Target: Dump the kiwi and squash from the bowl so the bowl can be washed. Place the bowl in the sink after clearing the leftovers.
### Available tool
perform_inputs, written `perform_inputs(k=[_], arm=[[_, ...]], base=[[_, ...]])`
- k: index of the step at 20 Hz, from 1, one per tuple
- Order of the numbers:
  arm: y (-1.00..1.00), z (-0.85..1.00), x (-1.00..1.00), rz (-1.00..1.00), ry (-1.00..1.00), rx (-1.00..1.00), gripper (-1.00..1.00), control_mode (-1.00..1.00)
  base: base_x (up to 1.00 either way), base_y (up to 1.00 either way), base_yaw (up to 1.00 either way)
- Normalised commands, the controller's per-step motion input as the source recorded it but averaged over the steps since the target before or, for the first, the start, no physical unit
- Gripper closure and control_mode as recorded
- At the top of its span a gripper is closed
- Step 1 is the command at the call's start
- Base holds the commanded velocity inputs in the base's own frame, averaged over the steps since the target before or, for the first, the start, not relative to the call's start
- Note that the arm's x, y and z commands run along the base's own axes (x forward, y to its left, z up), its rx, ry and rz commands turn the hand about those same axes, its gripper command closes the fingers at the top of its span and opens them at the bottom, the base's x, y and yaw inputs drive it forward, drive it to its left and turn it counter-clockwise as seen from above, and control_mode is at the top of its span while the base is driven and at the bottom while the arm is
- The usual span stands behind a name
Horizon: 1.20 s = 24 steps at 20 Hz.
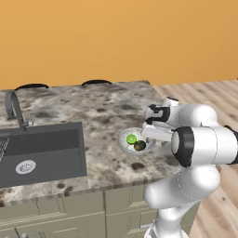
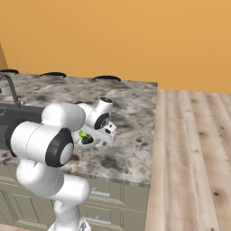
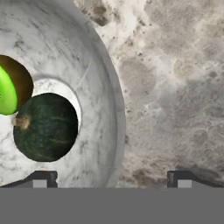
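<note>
The step in hand looks like the first grasp: the robot's two-finger gripper [image 3: 112, 177] hangs low over the right rim of the shallow, glossy whitish-grey bowl [image 1: 122, 141], with nothing dumped yet. In the hand view the jaws stand spread wide, one dark tip over the bowl's inner wall and the other over the bare stone outside, so the rim lies between them; they hold nothing. Whether the tips already touch the rim cannot be told.

The next move, by my reading, calls for a short descent and a pinch on that rim, firm enough that the glossy wall does not slip when the bowl is tipped to shed its contents.

The bowl sits upright on the mottled brown-grey granite tabletop [image 1: 107, 111], well to the right of the large dark-grey recessed sink [image 1: 51, 153] with its round silver drain. Inside it, the small kiwi [image 3: 6, 89], lime-green on its cut face with tan-olive skin, lies touching the roundish, very dark green squash [image 3: 46, 127], which shows a pale stem stub and faint ribbing. Both rest on the bowl's flat bottom, the squash nearer the wall the gripper straddles.
</note>
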Motion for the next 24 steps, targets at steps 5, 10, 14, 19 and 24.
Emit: perform_inputs(k=[5,10,14,19,24], arm=[[0.00,-0.22,0.28,0.00,0.00,0.02,-1.00,-1.00],[0.00,-0.12,0.26,0.00,0.00,0.03,-1.00,-1.00],[0.00,-0.08,0.14,0.00,0.00,0.00,1.00,-1.00],[0.00,0.00,0.00,0.00,0.00,0.00,1.00,-1.00],[0.00,0.05,-0.01,0.00,-0.02,0.00,1.00,-1.00]], base=[[0.00,0.00,0.00],[0.00,0.00,0.00],[0.00,0.00,0.00],[0.00,0.00,0.00],[0.00,0.00,0.00]])
